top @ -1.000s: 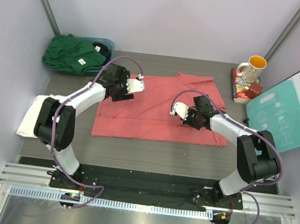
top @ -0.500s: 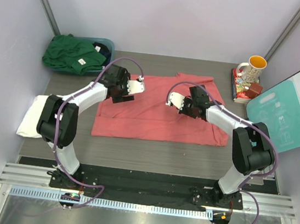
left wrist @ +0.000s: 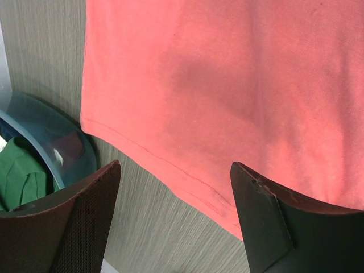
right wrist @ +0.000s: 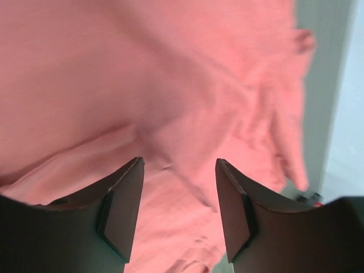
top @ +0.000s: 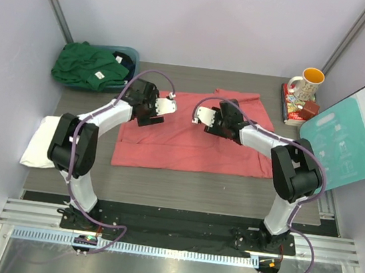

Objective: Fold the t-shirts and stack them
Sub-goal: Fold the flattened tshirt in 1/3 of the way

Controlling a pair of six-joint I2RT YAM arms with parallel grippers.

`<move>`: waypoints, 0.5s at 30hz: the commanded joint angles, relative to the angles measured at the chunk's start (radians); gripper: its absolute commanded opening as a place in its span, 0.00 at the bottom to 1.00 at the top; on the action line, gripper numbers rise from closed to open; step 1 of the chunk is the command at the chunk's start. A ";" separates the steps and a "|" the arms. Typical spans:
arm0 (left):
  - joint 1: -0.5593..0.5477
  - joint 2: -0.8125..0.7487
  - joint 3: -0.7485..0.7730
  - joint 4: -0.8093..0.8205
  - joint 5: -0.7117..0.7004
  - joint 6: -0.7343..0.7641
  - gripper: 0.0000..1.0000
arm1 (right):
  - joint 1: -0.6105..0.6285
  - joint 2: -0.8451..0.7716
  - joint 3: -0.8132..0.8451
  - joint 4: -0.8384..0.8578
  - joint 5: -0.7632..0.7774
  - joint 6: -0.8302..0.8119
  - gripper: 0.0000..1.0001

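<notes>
Since a second ago, the right claw (right wrist: 179, 170) has slid toward 11 o'clock and parted above the coral-red shirt (top: 188, 141) spread on the worktop (top: 182, 189), while the left claw (left wrist: 176, 170) hangs apart over its 10 o'clock edge.

Bare bench (top: 182, 190) runs along 6 o'clock, between the coral t-shirt (top: 188, 141) and the arm bases, and is open for a pass. At 10 o'clock the teal tub (top: 131, 54) (heaped with a green t-shirt (top: 87, 67)) blocks the corner. A mug (top: 306, 82) and books (top: 292, 109) at 2 o'clock and a teal board (top: 340, 140) at 3 o'clock crowd the right edge.
</notes>
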 commanded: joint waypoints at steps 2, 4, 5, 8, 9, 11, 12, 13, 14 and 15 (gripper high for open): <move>0.001 0.016 0.048 0.003 0.012 -0.020 0.79 | 0.018 0.037 -0.022 0.452 0.313 0.017 0.60; -0.002 0.018 0.048 0.003 0.012 -0.019 0.79 | 0.018 0.075 -0.005 0.595 0.430 0.007 0.59; -0.004 0.019 0.049 0.003 0.012 -0.019 0.79 | 0.016 0.086 0.005 0.618 0.452 0.006 0.57; -0.009 0.007 0.049 0.000 0.018 -0.012 0.78 | -0.005 0.089 0.079 0.500 0.448 0.058 0.54; -0.009 -0.002 0.049 -0.006 0.032 -0.009 0.78 | -0.016 0.088 0.108 0.315 0.417 0.120 0.54; -0.009 -0.027 0.039 -0.059 0.070 0.021 0.78 | -0.062 0.065 0.177 0.127 0.293 0.190 0.54; -0.009 -0.062 0.026 -0.075 0.105 0.043 0.79 | -0.079 0.045 0.177 -0.006 0.242 0.211 0.54; -0.009 -0.088 0.008 -0.099 0.122 0.069 0.79 | -0.109 0.022 0.138 -0.038 0.190 0.204 0.54; -0.009 -0.112 -0.041 -0.104 0.138 0.127 0.79 | -0.119 -0.038 0.111 -0.059 0.126 0.185 0.55; -0.009 -0.169 -0.070 -0.107 0.155 0.161 0.79 | -0.125 -0.065 0.090 -0.144 0.087 0.114 0.56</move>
